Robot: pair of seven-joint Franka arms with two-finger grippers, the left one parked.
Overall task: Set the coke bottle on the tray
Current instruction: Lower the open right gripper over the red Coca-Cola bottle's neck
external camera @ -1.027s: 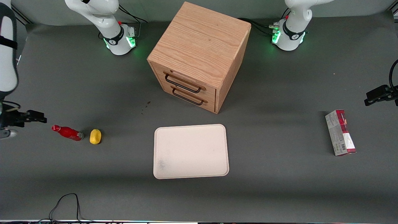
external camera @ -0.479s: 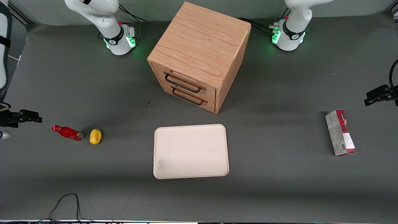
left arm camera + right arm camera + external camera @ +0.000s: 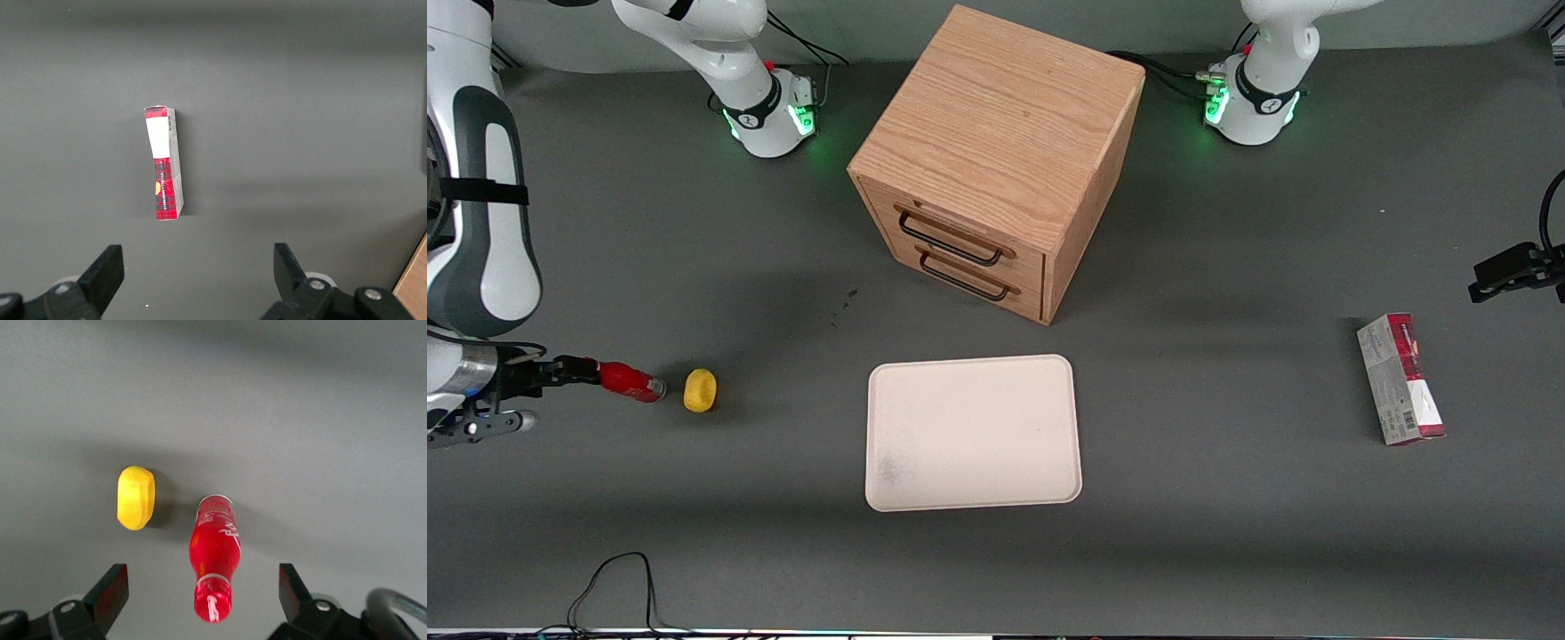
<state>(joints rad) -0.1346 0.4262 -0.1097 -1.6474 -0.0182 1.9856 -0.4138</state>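
The coke bottle (image 3: 631,382) lies on its side on the grey table, toward the working arm's end, its red cap pointing at my gripper (image 3: 560,373). In the right wrist view the coke bottle (image 3: 215,555) lies lengthwise between the two black fingers, cap nearest the camera, silvery base away. My gripper (image 3: 202,585) is open, its fingers wide apart, high above the cap and touching nothing. The cream-white tray (image 3: 973,433) lies flat in front of the cabinet with nothing on it.
A yellow oval lump (image 3: 700,390) sits just past the bottle's base, between bottle and tray; the same yellow lump (image 3: 136,497) shows in the wrist view. The wooden drawer cabinet (image 3: 996,160) stands mid-table. A red-and-grey carton (image 3: 1400,378) lies toward the parked arm's end.
My gripper has moved in from the table's end to above the bottle's cap, which it now partly covers in the front view. The bottle and tray have stayed put.
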